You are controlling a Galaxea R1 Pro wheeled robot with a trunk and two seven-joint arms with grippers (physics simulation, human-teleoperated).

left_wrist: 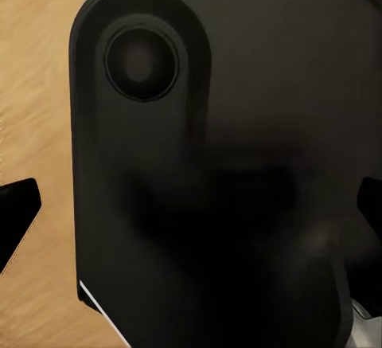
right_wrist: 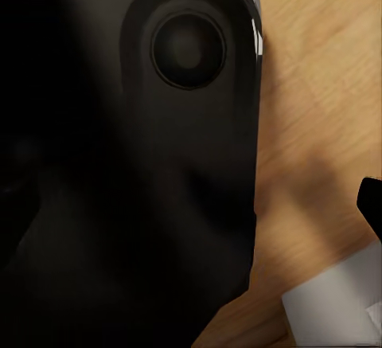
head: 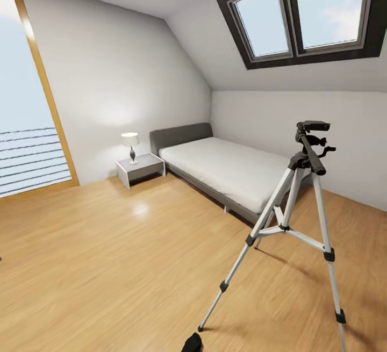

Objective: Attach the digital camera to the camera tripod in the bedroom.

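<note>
The camera tripod (head: 293,223) stands on the wood floor at the right of the head view, near the foot of the bed. It has silver legs, black joints and a black head (head: 312,139) with a pan handle; nothing sits on the head. A small black object (head: 191,342) lies at the bottom edge, cut off; I cannot tell whether it is the digital camera. My left gripper (left_wrist: 191,209) is open, a fingertip (left_wrist: 16,213) at each side of its view. My right gripper (right_wrist: 191,205) looks open, with one fingertip (right_wrist: 371,203) visible.
A grey bed (head: 226,172) runs along the far wall, with a nightstand (head: 140,168) and a small lamp (head: 130,145) beside it. A tall window (head: 27,115) is at left and a skylight (head: 301,13) above. A black robot body part (left_wrist: 223,165) (right_wrist: 119,165) blocks both wrist views.
</note>
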